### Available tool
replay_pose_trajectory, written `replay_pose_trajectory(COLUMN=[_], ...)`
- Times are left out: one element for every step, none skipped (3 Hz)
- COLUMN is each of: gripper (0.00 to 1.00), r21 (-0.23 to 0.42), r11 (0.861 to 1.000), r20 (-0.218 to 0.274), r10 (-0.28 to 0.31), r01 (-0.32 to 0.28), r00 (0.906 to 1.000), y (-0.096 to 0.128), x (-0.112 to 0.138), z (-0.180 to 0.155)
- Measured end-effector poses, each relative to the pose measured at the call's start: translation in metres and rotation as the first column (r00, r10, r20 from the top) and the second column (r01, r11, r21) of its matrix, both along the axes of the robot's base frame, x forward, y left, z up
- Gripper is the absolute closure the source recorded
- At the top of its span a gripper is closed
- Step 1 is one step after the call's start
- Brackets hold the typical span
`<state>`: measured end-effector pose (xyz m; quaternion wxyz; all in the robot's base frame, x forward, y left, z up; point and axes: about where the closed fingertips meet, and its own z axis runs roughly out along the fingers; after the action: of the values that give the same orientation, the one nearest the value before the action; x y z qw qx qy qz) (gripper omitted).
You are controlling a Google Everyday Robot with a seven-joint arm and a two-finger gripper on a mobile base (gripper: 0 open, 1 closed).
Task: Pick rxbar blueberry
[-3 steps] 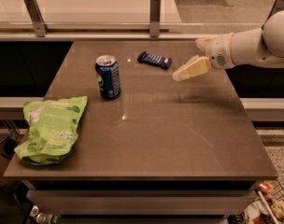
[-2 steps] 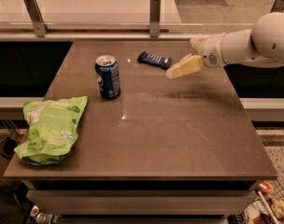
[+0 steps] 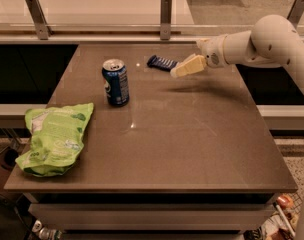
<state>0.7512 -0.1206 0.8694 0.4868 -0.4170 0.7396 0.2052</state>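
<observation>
Since a moment ago, the end effector [image 3: 178,72] has slid a little to the left, closer to the rxbar blueberry [image 3: 161,62]. The other things have stayed where they were.

Closest to the camera, on the front left corner of the brown bench [image 3: 192,144], lies a big green chip bag [image 3: 54,139]. It is flat on its side and hangs a bit over the left edge.

Farther back and a bit to the right, a blue soda can [image 3: 116,82] stands upright, well apart from the bag.

Farther back again, near the far edge of the bench, the rxbar blueberry lies flat. It is small and dark blue with light stripes.

Just to its right is the pale end effector. It points left and down, and its tip is just beside the right end of the bar. It is not clear whether they touch, but the end effector is open. The white arm [image 3: 252,41] reaches in from the right.

Behind the bench runs a pale rail with metal posts [image 3: 165,16].
</observation>
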Motion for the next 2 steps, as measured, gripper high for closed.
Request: replay_pose_trajectory(gripper=[0.00, 0.00], r21=[0.020, 0.039], r11=[1.000, 0.999], r20=[-0.013, -0.023], r10=[0.003, 0.016], r01=[-0.003, -0.015], r00=[0.9999, 0.9996], y=[0.0052, 0.0137], x=[0.0175, 0.0274], z=[-0.0114, -0.0190])
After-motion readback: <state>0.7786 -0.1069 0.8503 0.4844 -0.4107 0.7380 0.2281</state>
